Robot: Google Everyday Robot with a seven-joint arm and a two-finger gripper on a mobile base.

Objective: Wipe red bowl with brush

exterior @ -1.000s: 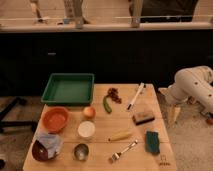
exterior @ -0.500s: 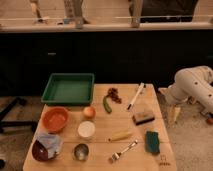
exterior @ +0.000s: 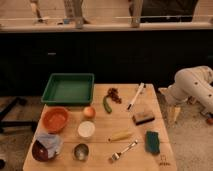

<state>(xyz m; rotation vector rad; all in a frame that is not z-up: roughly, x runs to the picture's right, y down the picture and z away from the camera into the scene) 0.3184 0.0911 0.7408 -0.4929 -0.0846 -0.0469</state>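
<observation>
Wooden table (exterior: 120, 120): red bowl (exterior: 55, 119) at left edge, white brush (exterior: 135, 96) near far right corner, well apart. Off the right edge, gripper (exterior: 172, 114) pointing down, fingers spread, gripping nothing.

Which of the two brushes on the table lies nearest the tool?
The blocky wooden scrubbing brush, near the table's right edge; the tool hangs just beyond that edge. The slim white brush lies farther back and inward.
</observation>
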